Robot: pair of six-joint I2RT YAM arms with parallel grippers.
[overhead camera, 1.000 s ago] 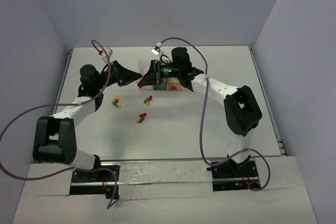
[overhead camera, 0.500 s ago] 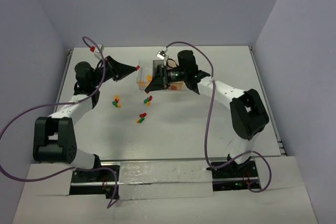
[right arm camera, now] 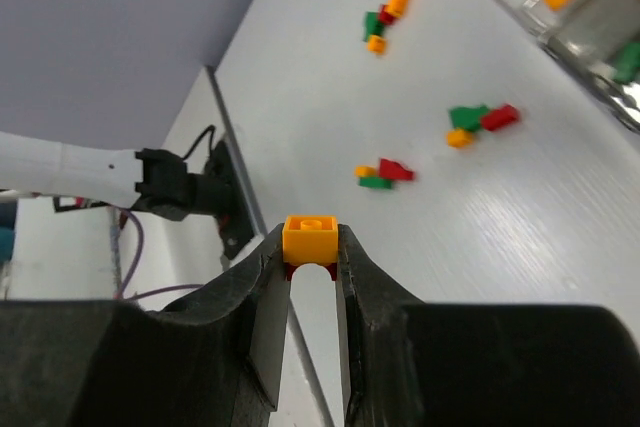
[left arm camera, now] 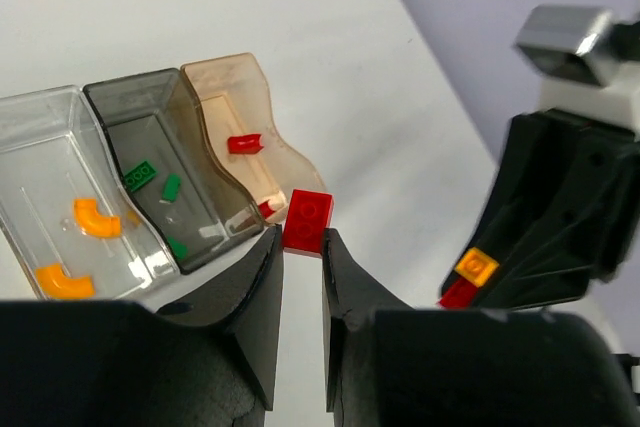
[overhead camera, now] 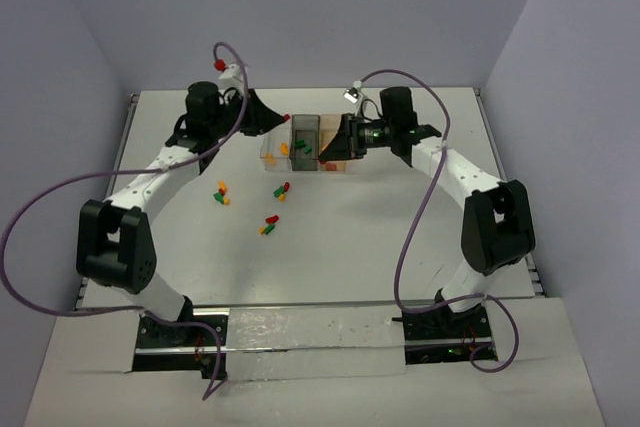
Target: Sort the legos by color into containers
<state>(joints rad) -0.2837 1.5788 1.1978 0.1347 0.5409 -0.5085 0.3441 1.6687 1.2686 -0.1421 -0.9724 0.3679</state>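
Now both arms hold bricks at the 3 containers
Top view: left gripper and right gripper flank them near the far edge of the bench; loose legos lie mid-bench. Left wrist: jaws pinch a red brick beside the amber bin, likely its colour's home. Right wrist: jaws clamp an orange brick stacked on red

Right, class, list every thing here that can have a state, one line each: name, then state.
left pincer, shut on a red brick
right pincer, shut on an orange brick with red beneath
clear bin, holds two orange curved pieces
grey bin, holds green bricks
amber bin, holds red pieces
loose legos, lying unsorted in small clusters
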